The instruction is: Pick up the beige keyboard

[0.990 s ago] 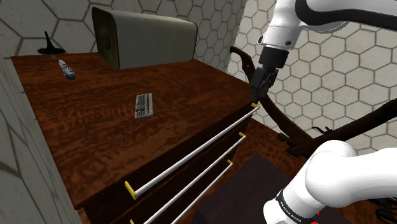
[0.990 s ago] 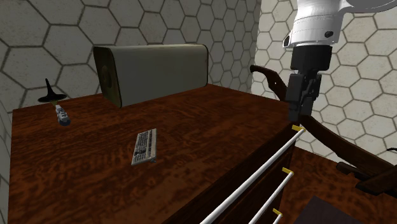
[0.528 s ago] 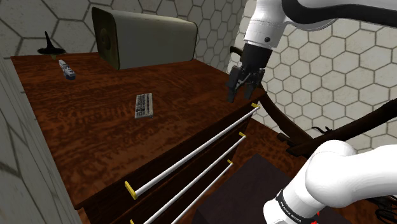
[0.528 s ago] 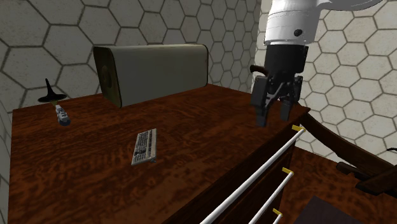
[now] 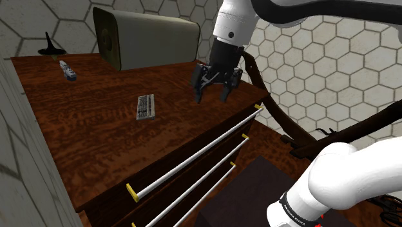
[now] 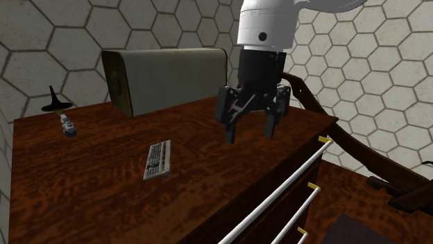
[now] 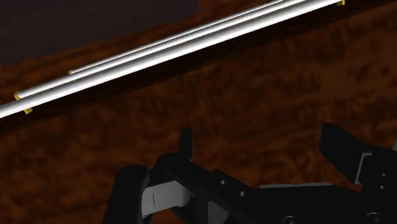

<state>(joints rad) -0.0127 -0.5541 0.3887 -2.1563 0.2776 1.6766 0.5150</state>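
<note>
Keyboard [image 5: 147,106] lies flat near the middle of the dark wooden worktop [image 5: 84,135], a thin pale slab with nothing touching it and bare wood on every side. In the second exterior view [image 6: 158,160] its long sides run roughly from the front edge toward the back.

The tool [image 5: 211,97] hangs above the worktop with its fingers spread wide and nothing between them. It sits well apart from the keyboard, off to the shoulder view's right. The second exterior view [image 6: 250,134] shows it nearer the edge above the white drawer rails [image 5: 193,155], and the wrist view [image 7: 259,137] has wood grain and those rails beneath it.

The step in hand looks like the approach. To do it well, I would carry the tool across at its present height until it is centred over the keyboard. Then I would turn the wrist so the fingers straddle the short width, not the length. The spread seems ample for that.

Because the slab is so low, the descent should run straight down until the fingertips almost meet the wood. A high close would likely skid off its edge or push it along. Gripping at mid-length should keep it from tipping on the lift. The large grey box [image 5: 145,35] at the back is well out of the way.
</note>
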